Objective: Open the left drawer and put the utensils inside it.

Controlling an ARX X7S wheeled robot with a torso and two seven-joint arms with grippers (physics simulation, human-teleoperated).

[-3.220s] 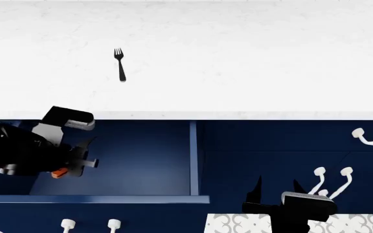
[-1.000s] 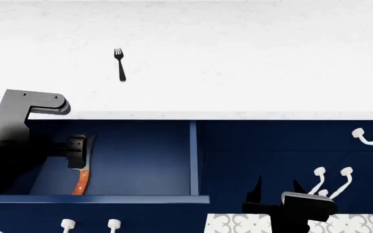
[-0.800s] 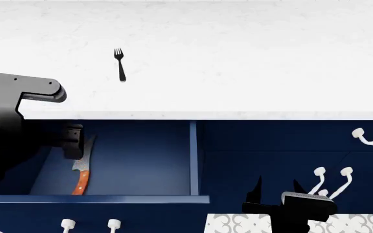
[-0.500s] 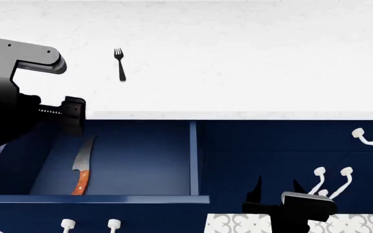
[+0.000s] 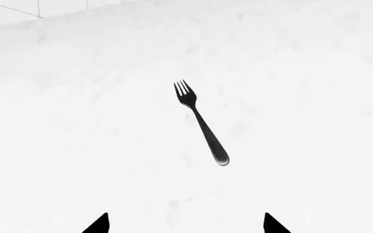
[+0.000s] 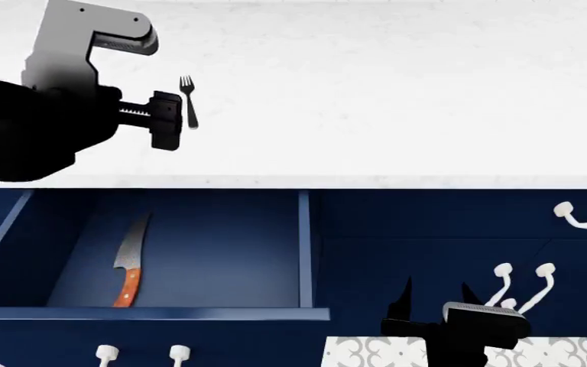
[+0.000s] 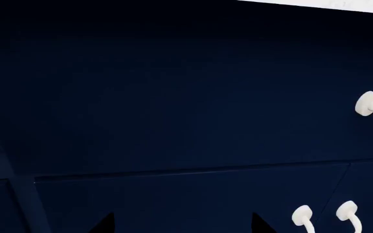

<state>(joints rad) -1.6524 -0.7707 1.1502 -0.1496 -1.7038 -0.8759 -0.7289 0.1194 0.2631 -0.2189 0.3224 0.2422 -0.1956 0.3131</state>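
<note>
The left drawer stands pulled open below the white counter. The orange-handled knife lies inside it near its left side, blade pointing to the back. The black fork lies on the counter, tines away from me, and also shows in the left wrist view as a slim fork ahead of the fingertips. My left gripper hovers over the counter just left of the fork, open and empty. My right gripper is low at the front right, open, facing the navy cabinet front.
The white marble counter spans the back. The drawer's front rim juts toward me. White handles sit on the right drawer and on the cabinet doors, also on the doors below the open drawer. Patterned floor shows below.
My left gripper let go of the knife in the drawer, then rose out and moved back over the counter to beside the fork. The right arm has not moved.
</note>
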